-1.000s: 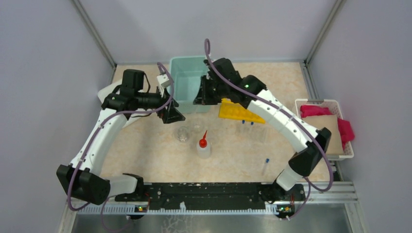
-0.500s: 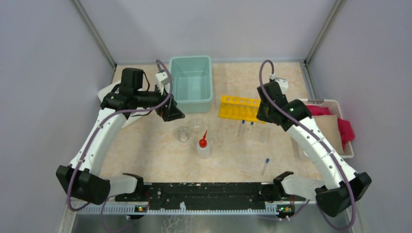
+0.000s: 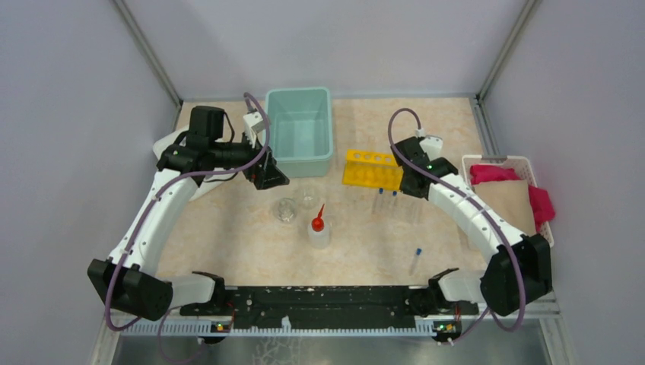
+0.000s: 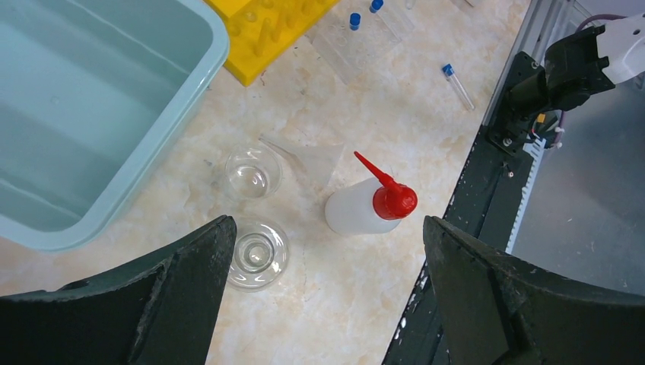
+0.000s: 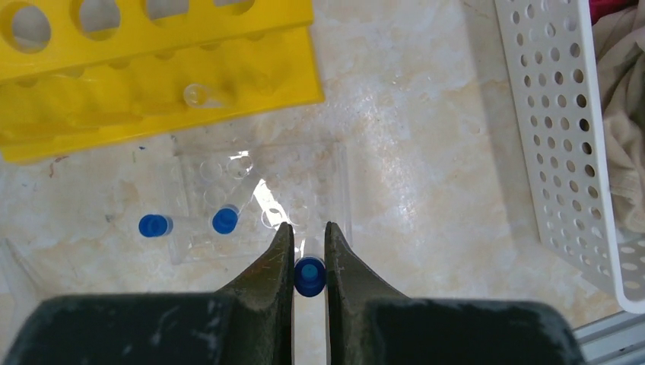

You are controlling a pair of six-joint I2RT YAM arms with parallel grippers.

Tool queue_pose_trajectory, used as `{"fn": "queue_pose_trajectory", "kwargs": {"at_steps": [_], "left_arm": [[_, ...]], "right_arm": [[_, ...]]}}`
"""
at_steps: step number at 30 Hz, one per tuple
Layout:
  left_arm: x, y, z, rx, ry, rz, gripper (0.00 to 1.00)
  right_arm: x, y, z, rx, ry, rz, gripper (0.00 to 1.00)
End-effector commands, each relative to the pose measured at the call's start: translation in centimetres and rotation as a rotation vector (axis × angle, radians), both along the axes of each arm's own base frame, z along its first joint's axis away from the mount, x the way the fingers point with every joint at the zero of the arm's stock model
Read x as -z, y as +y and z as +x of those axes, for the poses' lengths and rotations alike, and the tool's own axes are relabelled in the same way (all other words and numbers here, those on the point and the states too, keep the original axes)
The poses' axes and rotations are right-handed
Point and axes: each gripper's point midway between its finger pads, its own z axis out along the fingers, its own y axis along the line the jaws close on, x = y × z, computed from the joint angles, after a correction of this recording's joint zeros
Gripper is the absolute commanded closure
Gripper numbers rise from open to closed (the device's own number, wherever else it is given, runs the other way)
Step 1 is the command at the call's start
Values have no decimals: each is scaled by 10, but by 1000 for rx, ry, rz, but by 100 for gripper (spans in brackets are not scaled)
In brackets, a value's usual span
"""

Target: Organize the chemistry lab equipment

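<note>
Top view first: the left hand (image 3: pixel 266 176) hangs wide open with nothing in it, by the front left corner of the teal bin (image 3: pixel 299 133). The two glass cups (image 3: pixel 286 209) sit close together on the surface (image 3: pixel 228 236) just in front of it. The squeeze bottle (image 3: pixel 319 230) stands right next to them, red nozzle up. The right hand (image 3: pixel 407 182) is at the right end of the yellow rack (image 3: pixel 371 169); can't make out its fingers from up here. One loose tube (image 3: pixel 416 259) lies by itself, nearer the arm bases. The white basket (image 3: pixel 502 159) sits at the right edge.

Left wrist view: fingers (image 4: pixel 190 289) spread as far as they go, nothing between them. Both cups and the bottle are on the surface below, the bin off to the left.

Right wrist view: fingers (image 5: pixel 278 258) pinched nearly shut on a test tube (image 5: pixel 309 275), its blue cap sitting right between them. Underneath is a clear holder (image 5: pixel 319 175) with two more blue-capped tubes (image 5: pixel 224 220), just beside the yellow rack. The basket is on the right.
</note>
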Motion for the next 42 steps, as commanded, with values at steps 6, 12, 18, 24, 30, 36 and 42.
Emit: {"fn": "queue_pose_trajectory", "kwargs": {"at_steps": [6,12,18,24,30,36,42], "left_arm": [[-9,2,4,-19,-27,5,1],[-9,3,5,-29,-30,9,1],[-13,5,7,-34,-40,12,1],[-15,4,8,-33,-44,10,1],[-15,5,8,-35,-45,10,1],[-15,5,9,-37,-46,11,1],[-15,6,10,-40,-53,14,1]], "right_arm": [[12,-5,37,67,-96,-23,100],[23,-4,42,65,-81,-37,100],[31,-7,42,72,-66,-50,100],[37,-8,39,76,-50,-54,100],[40,-10,36,79,-44,-60,100],[47,-10,35,78,-33,-59,100],[53,-7,35,74,-24,-50,100]]}}
